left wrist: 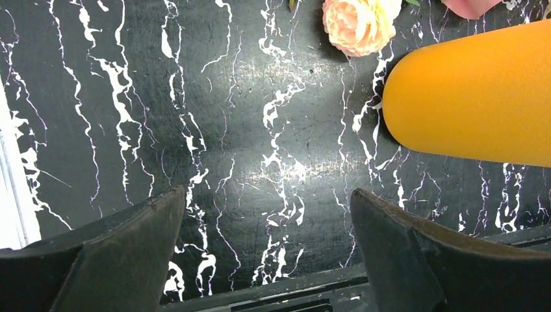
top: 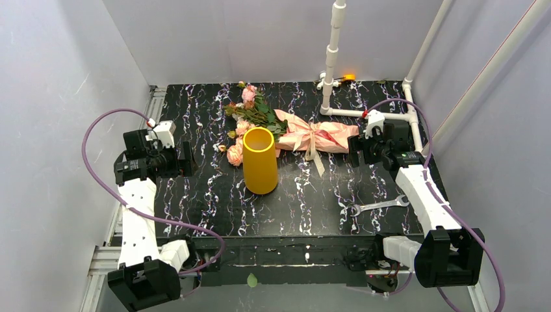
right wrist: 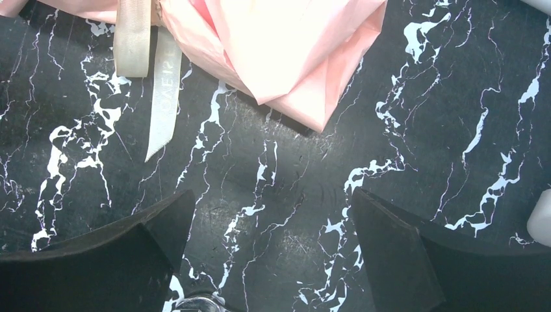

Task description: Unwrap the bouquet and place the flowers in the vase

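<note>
With left claw (left wrist: pixel 268 192) and right claw (right wrist: pixel 269 195) wide apart, pinch one loose ribbon (right wrist: pixel 162 91) end on the bouquet (top: pixel 318 136) and pull slowly

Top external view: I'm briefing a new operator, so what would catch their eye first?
The mustard-yellow vase stands upright mid-table, bright against the black marbled top. Just behind it lies the bouquet, still wrapped in pink paper and tied with beige ribbon, blooms pointing left. A silver wrench lies at the front right.

The vase (left wrist: pixel 474 97) runs off the left wrist view's right edge.
</note>
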`<action>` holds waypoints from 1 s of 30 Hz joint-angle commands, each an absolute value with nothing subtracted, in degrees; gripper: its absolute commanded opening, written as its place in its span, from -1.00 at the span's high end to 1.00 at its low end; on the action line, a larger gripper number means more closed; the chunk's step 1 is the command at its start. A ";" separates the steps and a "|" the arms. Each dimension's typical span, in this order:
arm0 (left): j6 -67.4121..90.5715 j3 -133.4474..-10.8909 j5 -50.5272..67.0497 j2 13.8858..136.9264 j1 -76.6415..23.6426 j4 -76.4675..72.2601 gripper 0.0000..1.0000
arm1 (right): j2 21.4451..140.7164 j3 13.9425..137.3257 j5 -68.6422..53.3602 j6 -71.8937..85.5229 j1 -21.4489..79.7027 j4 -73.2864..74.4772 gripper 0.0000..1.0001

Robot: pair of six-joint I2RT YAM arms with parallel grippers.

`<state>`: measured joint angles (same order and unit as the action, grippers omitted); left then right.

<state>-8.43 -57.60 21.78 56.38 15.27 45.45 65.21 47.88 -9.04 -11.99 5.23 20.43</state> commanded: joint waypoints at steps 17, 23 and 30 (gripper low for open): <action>-7.20 -106.53 27.84 75.21 -0.20 47.26 -0.99 | 64.34 47.71 -9.06 -12.17 5.19 17.74 -1.00; -12.03 -116.02 20.82 81.60 -15.04 47.90 -0.99 | 63.79 47.64 -8.54 -12.37 5.19 17.52 -1.00; -26.28 -120.40 15.20 87.74 -35.41 52.99 -0.99 | 65.42 48.82 -5.19 -11.10 4.91 17.88 -1.00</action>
